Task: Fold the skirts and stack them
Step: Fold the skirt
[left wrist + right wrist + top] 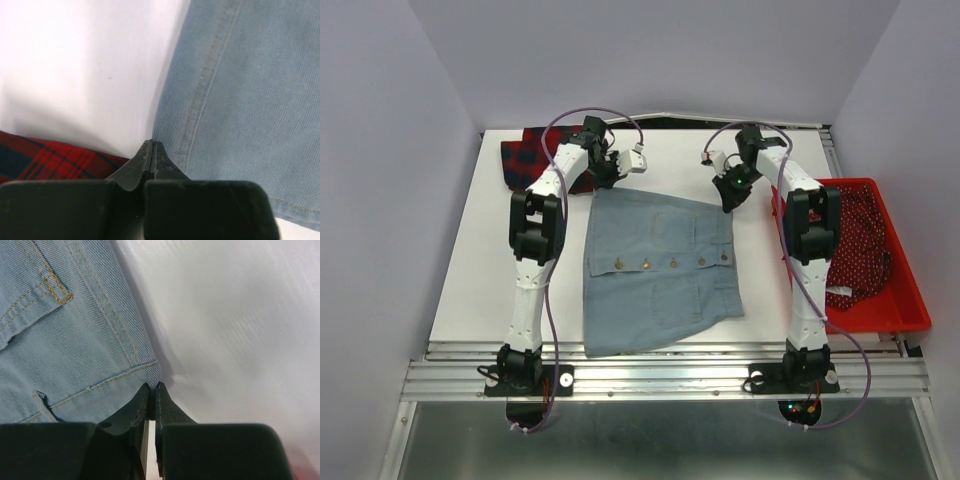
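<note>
On the white bench [470,280] my left hand [151,146] and right hand [152,388] grip corners of the denim skirt [660,270], so I'd lift both level.

Robot manipulation lab cell, benchtop rig.

Left arm [535,230] and right arm [810,225] bolted side by side to an aluminium rail [660,375] at the near edge of a white table [480,260]. Boxed in on three sides by plain pale walls [650,50]. Purple cables [552,320] looped loose along the arm joints. Cloth laid out flat on the tabletop: denim skirt [660,270] in the middle, plaid skirt [525,160] at the far left corner, red basket [880,322] at the right edge.
</note>
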Tool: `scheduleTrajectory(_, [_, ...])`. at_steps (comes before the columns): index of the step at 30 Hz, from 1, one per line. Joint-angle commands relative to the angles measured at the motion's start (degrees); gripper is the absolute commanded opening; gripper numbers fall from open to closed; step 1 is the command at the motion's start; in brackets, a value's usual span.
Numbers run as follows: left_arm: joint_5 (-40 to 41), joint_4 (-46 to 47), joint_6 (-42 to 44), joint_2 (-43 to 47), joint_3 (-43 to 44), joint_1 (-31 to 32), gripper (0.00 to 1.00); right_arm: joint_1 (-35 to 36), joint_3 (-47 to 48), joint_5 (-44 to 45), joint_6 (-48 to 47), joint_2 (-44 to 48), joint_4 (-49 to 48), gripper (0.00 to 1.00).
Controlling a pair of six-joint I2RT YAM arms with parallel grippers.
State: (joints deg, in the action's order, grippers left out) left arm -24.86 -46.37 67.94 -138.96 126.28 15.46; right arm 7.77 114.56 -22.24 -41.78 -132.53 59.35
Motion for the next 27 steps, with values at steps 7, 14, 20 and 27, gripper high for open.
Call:
scheduleTrajectory(7, [6.8,15.1,-9.1,8.3,4.4,-0.3,0.0,-2.1,7.2,4.8,3.2,3.4,-6.6,0.01])
scheduleTrajectory(14, [12.6,27.5,-12.7,13.4,0.3,-0.3,0.0,-3.7,6.2,8.0,7.1,7.0,-16.0,0.01])
scheduleTrajectory(20, [16.4,32.8,-13.1,16.4,0.4,-0.3,0.0,-4.3,9.5,8.2,8.5,9.1,-20.2,0.01])
scheduleTrajectory(27, [14.9,31.9,-11.3,26.5,-11.5,-0.3,0.0,-4.3,0.9,3.4,5.5,17.8,-22.3,0.01])
